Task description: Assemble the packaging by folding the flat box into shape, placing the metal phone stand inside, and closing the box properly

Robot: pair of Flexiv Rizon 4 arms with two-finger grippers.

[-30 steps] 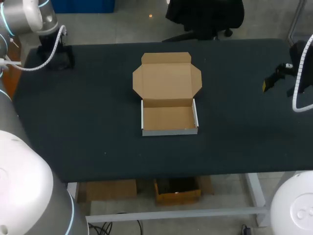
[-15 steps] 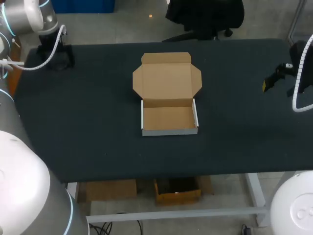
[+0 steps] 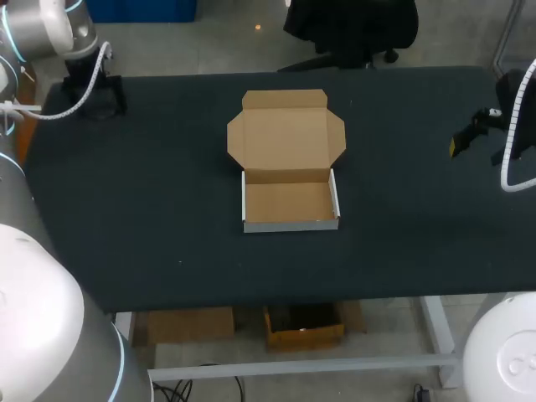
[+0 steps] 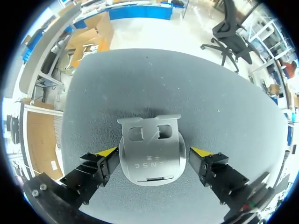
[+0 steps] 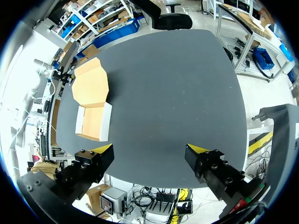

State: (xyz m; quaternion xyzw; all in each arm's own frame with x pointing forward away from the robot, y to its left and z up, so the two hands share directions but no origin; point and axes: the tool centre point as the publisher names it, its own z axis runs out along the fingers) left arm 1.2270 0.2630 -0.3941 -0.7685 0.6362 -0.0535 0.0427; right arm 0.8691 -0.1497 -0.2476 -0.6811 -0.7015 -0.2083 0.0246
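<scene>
The cardboard box (image 3: 290, 201) stands mid-table as a formed tray, its lid (image 3: 285, 134) lying open and flat behind it. A silver metal phone stand (image 4: 150, 151) lies flat on the table at the far left corner. My left gripper (image 4: 153, 153) hangs over it, open, with one yellow-tipped finger on each side of the stand and a small gap at both. From the head view that gripper (image 3: 95, 94) hides the stand. My right gripper (image 5: 150, 149) is open and empty above the table's right edge, far from the box (image 5: 92, 103).
The dark table (image 3: 167, 218) carries nothing else. Its far left corner lies just beyond the stand, and its right edge (image 5: 243, 116) runs beside my right gripper (image 3: 467, 141).
My left arm's upper links have shifted a little at the view's left edge. The box, the stand and my right arm stay where they were.
</scene>
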